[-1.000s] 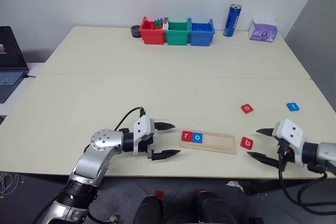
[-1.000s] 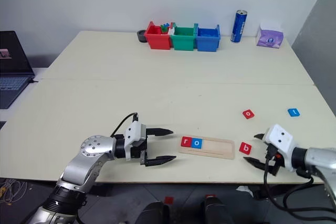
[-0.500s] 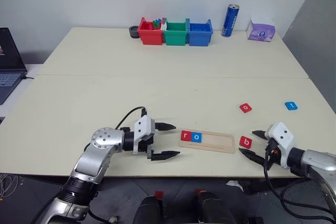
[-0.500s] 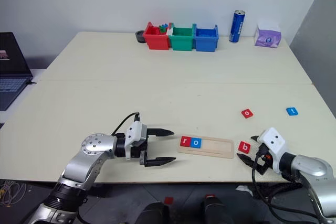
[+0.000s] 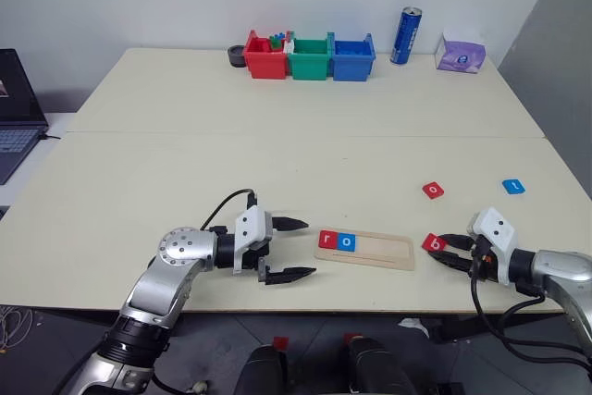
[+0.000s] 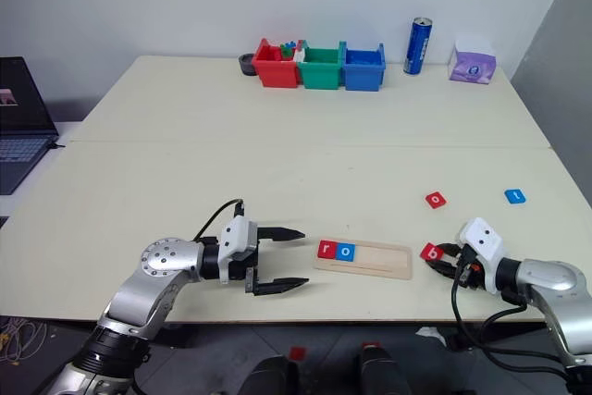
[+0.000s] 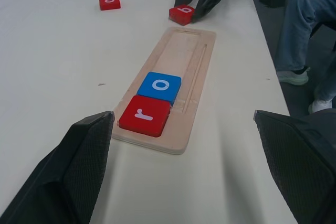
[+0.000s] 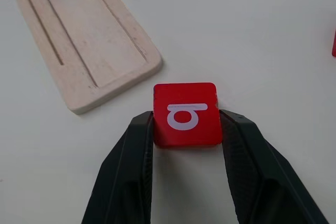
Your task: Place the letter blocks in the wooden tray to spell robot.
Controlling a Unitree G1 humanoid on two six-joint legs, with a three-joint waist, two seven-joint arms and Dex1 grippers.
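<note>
The wooden tray [image 5: 381,252] lies near the table's front edge. A red "r" block [image 5: 327,240] and a blue "o" block [image 5: 346,242] sit side by side at its left end. Just past the tray's right end, my right gripper [image 5: 438,250] is shut on the red "b" block [image 8: 186,114], which is tilted just off the table with one finger [image 8: 134,145] against each side. A red "o" block [image 5: 433,191] and a blue block [image 5: 513,186] lie farther back on the right. My left gripper [image 5: 309,247] stands open and empty just left of the tray.
Red [image 5: 266,55], green [image 5: 311,57] and blue [image 5: 353,56] bins stand at the table's far edge with a blue can [image 5: 405,35] and a purple tissue pack [image 5: 462,53]. A laptop [image 5: 14,113] sits far left. A person's leg [image 7: 299,19] is beyond the table's front edge.
My right gripper has moved in from the right onto the red "b" block and closed its fingers on it. The left gripper has stayed still and open.
</note>
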